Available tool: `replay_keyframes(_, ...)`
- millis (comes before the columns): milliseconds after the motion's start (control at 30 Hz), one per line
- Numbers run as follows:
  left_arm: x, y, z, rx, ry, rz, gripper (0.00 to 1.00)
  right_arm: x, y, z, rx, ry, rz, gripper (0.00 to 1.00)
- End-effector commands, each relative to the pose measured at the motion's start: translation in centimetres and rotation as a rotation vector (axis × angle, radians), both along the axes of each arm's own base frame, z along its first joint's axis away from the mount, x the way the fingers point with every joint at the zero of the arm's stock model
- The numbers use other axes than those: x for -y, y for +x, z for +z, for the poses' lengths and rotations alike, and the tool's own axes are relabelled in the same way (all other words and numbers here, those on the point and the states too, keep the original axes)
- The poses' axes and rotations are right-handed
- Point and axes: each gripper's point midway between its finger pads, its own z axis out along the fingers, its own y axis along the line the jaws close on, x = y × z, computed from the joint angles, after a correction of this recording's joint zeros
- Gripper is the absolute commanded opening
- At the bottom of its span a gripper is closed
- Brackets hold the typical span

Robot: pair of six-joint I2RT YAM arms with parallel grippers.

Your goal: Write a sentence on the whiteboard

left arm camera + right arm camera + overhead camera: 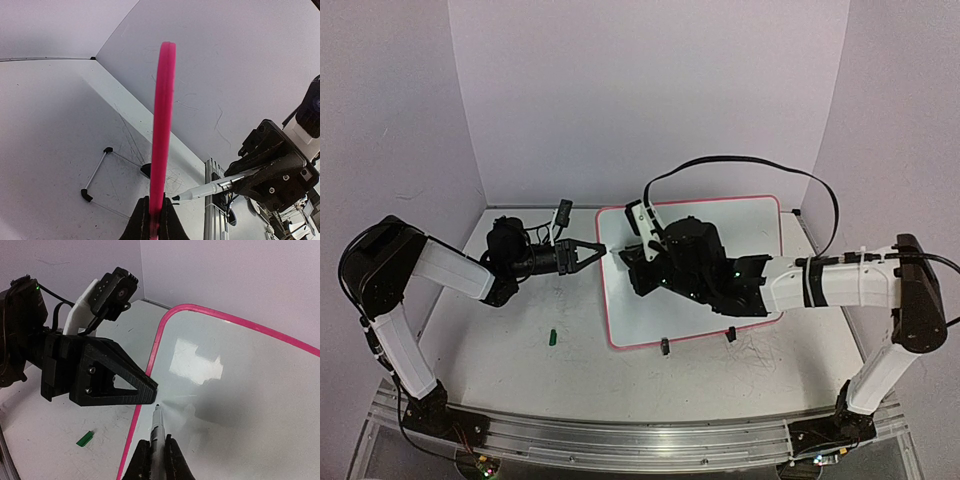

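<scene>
- The whiteboard (750,215) stands propped up on the counter (520,350) between the two arms, with its two black feet (663,346) at the near edge.
- The left rim of its pink frame is pinched by the left gripper (154,214), whose fingers are pressed together on it. The board is judged to be steadied in this way for writing.
- A marker (156,429) is clamped in the right gripper (156,452), with the tip pointed forward and brought down near the board's left rim, just beside the left gripper.
- No stroke can be made out on the white surface that shows, so the step in hand is judged to be the placing of the tip for the first letter, and the sentence is taken as not yet begun.
- For the next move, light and even pressure on the tip is called for, together with a sideways stroke away from the rim. The hold on the frame would have to be kept firm so that the board is not pushed along.
- Whether the tip touches the surface cannot be told.
- In the top view much of the board's middle is covered by the right arm, so any writing there would be hidden.
- A small green piece (551,337), possibly the marker's cap, is seen on the counter well apart from the board. Faint scribbles are seen on the counter itself.
</scene>
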Motion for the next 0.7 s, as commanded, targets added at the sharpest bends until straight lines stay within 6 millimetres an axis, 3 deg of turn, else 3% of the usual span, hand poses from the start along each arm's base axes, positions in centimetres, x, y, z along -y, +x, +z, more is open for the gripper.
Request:
replay_keyframes(0, 0.08, -0.06, 1.51, 0.010, -0.028, -0.018, 0.00, -0.57, 0.62, 1.96, 0.044, 0.047, -0.031, 0.00)
replay_keyframes(667, 0.01, -0.22, 1.83, 0.014, -0.032, -0.019, 0.00, -0.07, 1.46, 1.07, 0.049, 0.019, -0.091, 0.00)
